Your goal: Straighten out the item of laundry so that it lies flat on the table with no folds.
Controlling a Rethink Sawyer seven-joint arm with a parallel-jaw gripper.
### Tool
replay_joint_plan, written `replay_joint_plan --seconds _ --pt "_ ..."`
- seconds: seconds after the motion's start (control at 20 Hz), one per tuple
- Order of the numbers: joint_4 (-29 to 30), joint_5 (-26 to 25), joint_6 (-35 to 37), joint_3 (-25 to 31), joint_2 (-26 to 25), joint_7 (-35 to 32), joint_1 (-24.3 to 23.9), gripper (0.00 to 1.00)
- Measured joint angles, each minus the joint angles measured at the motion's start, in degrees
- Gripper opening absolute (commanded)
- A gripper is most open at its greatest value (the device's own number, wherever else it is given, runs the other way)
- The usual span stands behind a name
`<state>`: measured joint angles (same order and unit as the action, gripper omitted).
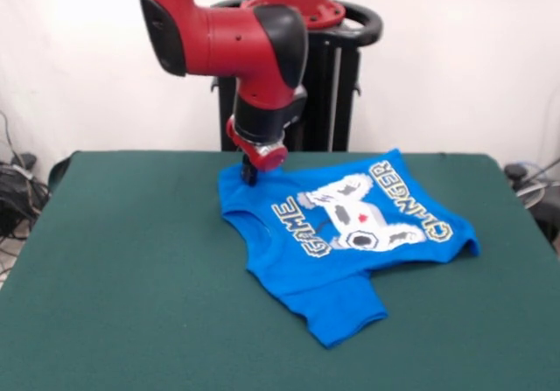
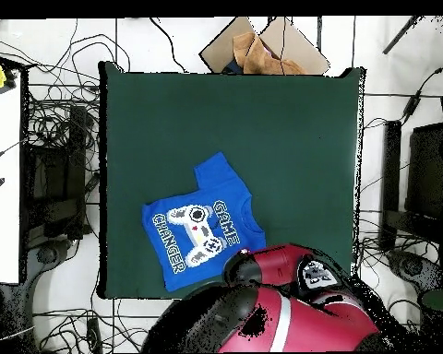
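I see a bright blue T-shirt (image 1: 350, 233) lying on a dark green bench (image 1: 131, 277), printed with a white pixel game controller and the words "GAME CHANGER". From the front camera the shirt sits toward the robot's side of the bench, a little off centre. One sleeve of the shirt spreads out toward the front camera; the other shoulder lies under the claw, and the fabric there looks bunched. The hem side of the shirt looks fairly smooth.

My red and black arm (image 1: 236, 41) reaches down so that the claw (image 1: 249, 178) meets the shirt at that far shoulder corner, touching the cloth. I cannot tell whether the claw is clenched or released. From overhead, the arm covers the shirt's edge nearest the robot's base, hiding the claw.
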<state>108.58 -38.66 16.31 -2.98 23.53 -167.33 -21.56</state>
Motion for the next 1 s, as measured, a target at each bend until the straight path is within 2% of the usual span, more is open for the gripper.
replay_joint_plan --seconds 0.25,0.55,0.7,1.0 --pt "0.00 -2.66 0.70 -0.06 -0.16 0.00 -1.53 0.00" --pt "0.61 -5.86 1.00 -0.04 0.02 0.01 -5.71 0.00" --pt "1.56 -6.23 2.88 0.07 1.63 0.55 -7.99 0.00" --pt "3.89 -6.59 9.18 0.21 7.18 4.73 -8.66 0.00"
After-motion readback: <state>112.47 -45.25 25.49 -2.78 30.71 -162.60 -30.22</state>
